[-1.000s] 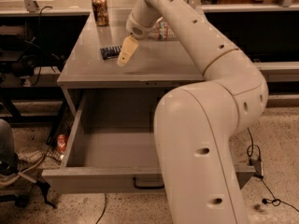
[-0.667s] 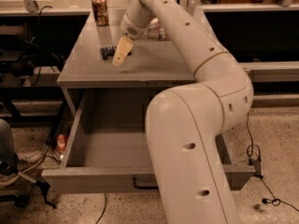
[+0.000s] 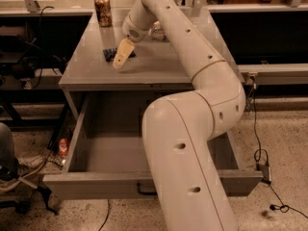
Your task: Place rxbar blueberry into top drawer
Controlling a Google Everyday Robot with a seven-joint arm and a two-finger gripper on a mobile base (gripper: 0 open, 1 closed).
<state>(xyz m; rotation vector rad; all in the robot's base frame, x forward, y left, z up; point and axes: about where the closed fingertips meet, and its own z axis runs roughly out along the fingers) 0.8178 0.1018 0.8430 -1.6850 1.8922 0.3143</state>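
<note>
The arm rises in the foreground, folds at its elbow on the right and reaches back-left over the cabinet top (image 3: 159, 66); the gripper (image 3: 118, 62) tilts down-left at the rxbar blueberry (image 3: 109, 55) lying flat there, its grip state impossible to tell, above the open top drawer (image 3: 96, 186)

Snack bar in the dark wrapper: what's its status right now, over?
Gripper low over cabinet top, right at the rxbar blueberry. Bar flat on top, not yet in drawer. Top drawer open; brown can well clear.
</note>
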